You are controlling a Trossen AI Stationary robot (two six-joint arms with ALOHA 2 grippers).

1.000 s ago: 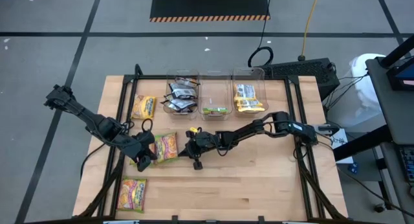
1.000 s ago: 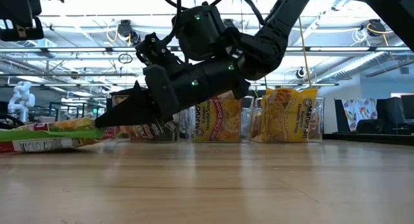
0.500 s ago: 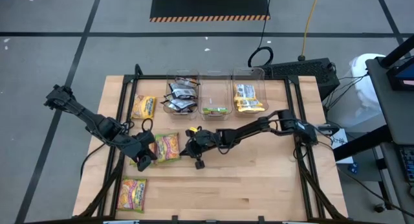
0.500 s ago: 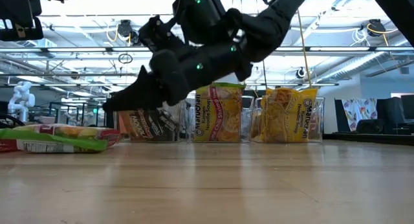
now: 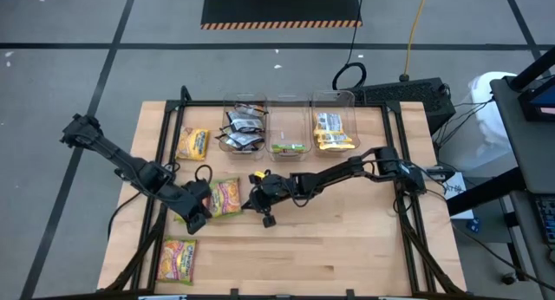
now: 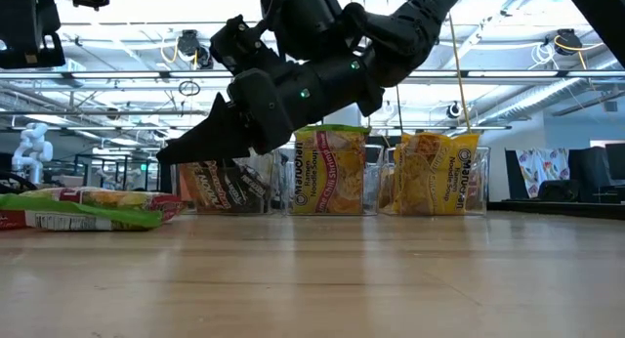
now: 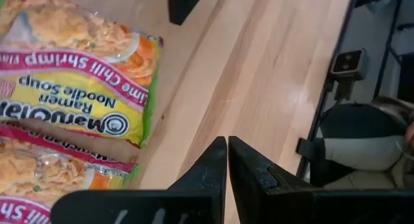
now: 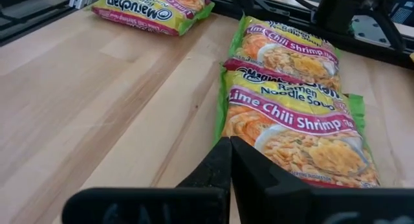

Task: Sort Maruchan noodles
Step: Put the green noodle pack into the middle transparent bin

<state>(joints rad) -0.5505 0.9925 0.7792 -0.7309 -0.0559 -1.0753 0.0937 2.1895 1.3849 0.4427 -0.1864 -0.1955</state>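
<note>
Jaws of both grippers are clenched on nothing: the left gripper (image 5: pixel 196 222) sits at the left edge of two overlapping lime-chili-shrimp packets (image 5: pixel 222 197) on the surface (image 5: pixel 347 248), and the right gripper (image 5: pixel 247 200) hovers at their right edge.

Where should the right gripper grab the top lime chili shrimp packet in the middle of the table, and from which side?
Probably by its near short edge. The lime chili shrimp packet lies flat on the table, overlapping a second packet, so its face offers nothing to pinch. The right gripper, shut and empty just before that edge, would open and slide one finger under the crimped seam, coming in low along the wood.
</note>
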